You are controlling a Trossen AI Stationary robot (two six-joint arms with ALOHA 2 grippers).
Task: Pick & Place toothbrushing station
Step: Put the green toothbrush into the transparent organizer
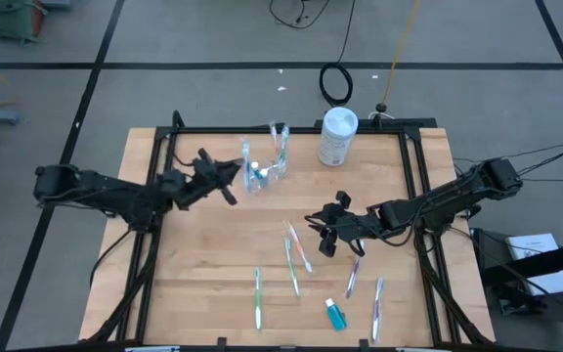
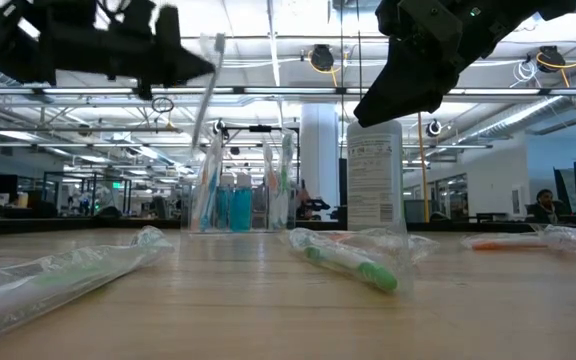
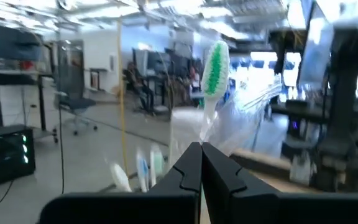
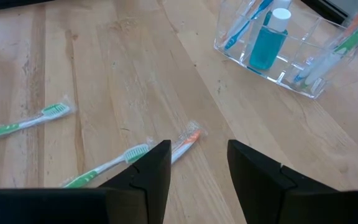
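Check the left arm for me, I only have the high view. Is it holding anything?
Observer: Yes. The left wrist view shows the left fingers shut on a wrapped green-bristled toothbrush.
Operator: Is it in the holder?
Observer: Can't tell. The low view shows it tilted, head up, close by the holder.
Operator: Right arm?
Observer: The right wrist view shows the right fingers open and empty, over an orange-tipped toothbrush lying on the table.

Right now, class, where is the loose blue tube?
In the high view, the blue tube lies on the table's near right part, between two wrapped toothbrushes, below the right pincer.
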